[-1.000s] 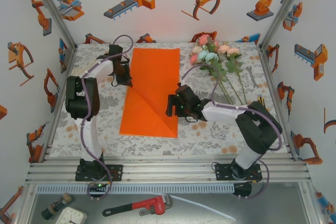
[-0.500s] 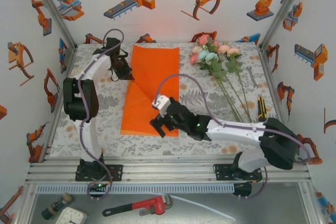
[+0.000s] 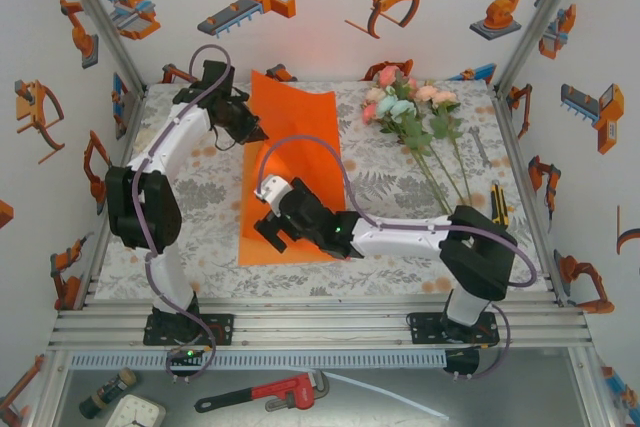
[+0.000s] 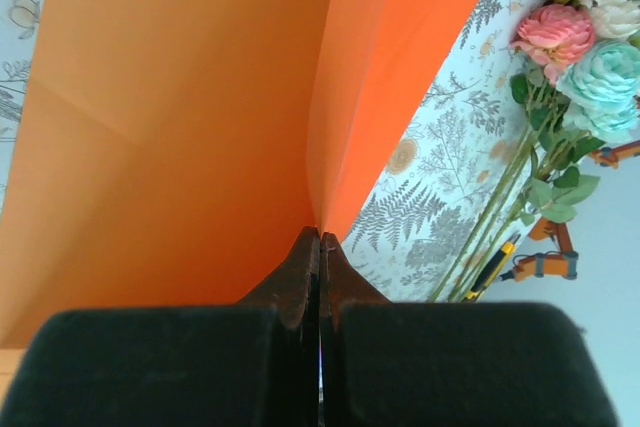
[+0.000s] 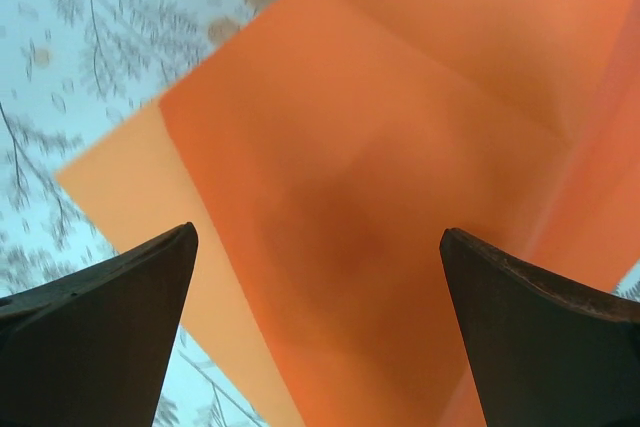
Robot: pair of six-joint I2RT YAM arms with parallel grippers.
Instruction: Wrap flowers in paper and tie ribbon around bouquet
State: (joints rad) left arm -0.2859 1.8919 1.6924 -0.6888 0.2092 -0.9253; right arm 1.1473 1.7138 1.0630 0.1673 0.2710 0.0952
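Two steps are asked for, wrapping and tying, and neither is judged to be done. The left gripper (image 4: 320, 237) is shut tight on an edge of the orange paper (image 3: 300, 112). The sheet is pinched between its closed jaws and raised off the floral tablecloth (image 3: 205, 202), so that a fold rises straight ahead of the fingertips and the paper bows upward from there. The right gripper (image 3: 268, 235) is held with its jaws spread wide and nothing between them. It is poised over the near part of the same sheet, a corner of which is seen just below and ahead of its fingertips in the right wrist view, with a crease running across the paper beneath. The fingertips do not touch the sheet.

The flowers (image 3: 405, 107) are laid loose on the cloth, well apart from both grippers. They are off to the right of the left gripper, and beyond and to the right of the right one. No stem is laid on the paper, and no part of the sheet is rolled around them.

The work is therefore judged to be at an early stage, with the sheet being arranged. What is left is for the flowers to be placed on it, the paper to be rolled around them, and the bundle to be bound with ribbon.
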